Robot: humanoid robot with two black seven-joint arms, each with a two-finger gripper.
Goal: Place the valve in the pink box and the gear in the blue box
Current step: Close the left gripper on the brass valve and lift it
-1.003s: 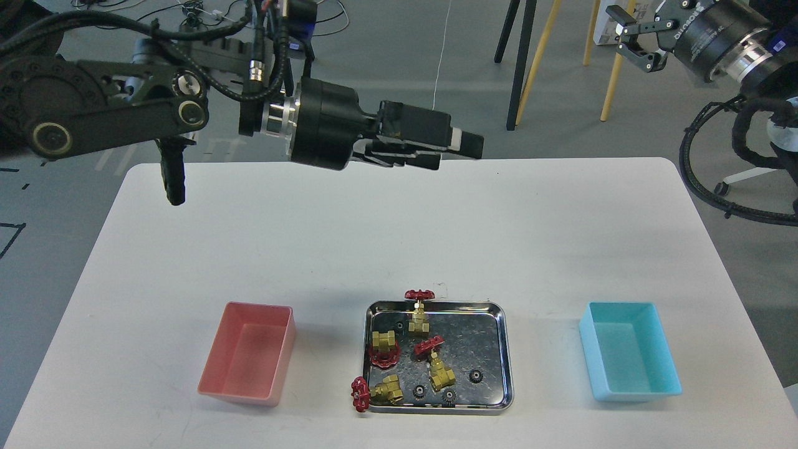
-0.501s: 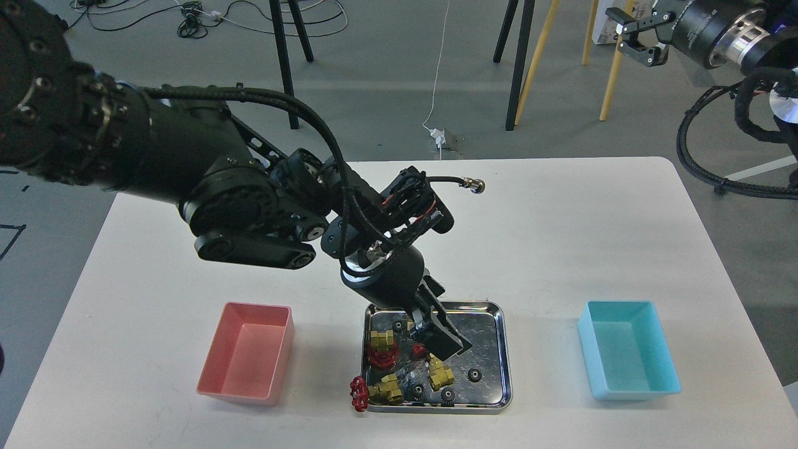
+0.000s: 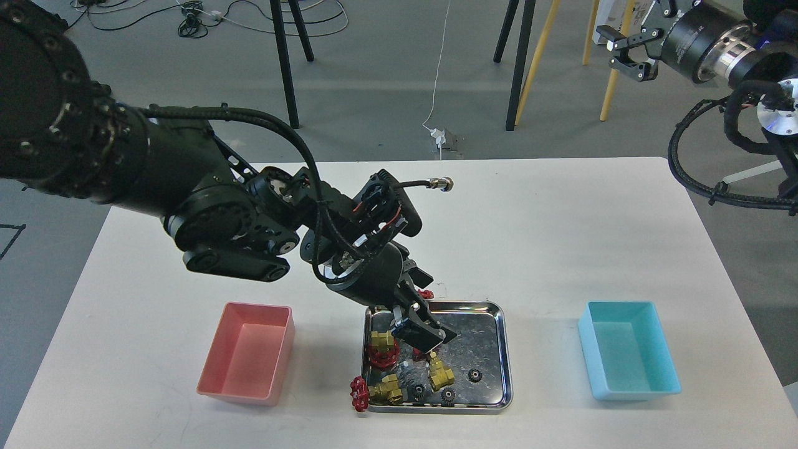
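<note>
Several brass valves with red handwheels lie in a shiny steel tray (image 3: 506, 355). One lies at the left (image 3: 381, 344), one at the front left (image 3: 385, 391) with its wheel over the rim, and one in the middle (image 3: 440, 374). A fourth is almost hidden behind my left arm; only a bit of its red wheel (image 3: 426, 294) shows. Three black gears show (image 3: 475, 375), (image 3: 447, 396), (image 3: 418, 391). My left gripper (image 3: 425, 335) is well above the tray's middle, over the middle valve's wheel; its fingers are spread wide open. The pink box (image 3: 249, 352) and the blue box (image 3: 626, 349) are empty. My right gripper (image 3: 625, 53) is open, high at the far right.
The tray sits between the two boxes near the white table's front edge (image 3: 399, 436). A loose cable end (image 3: 444, 184) sticks out from my left wrist. Chair and stand legs (image 3: 520, 62) are on the floor beyond the table.
My left arm has swung down from above the table's far side to the tray, then shifted slightly left and back. My right gripper has drifted a little left.
</note>
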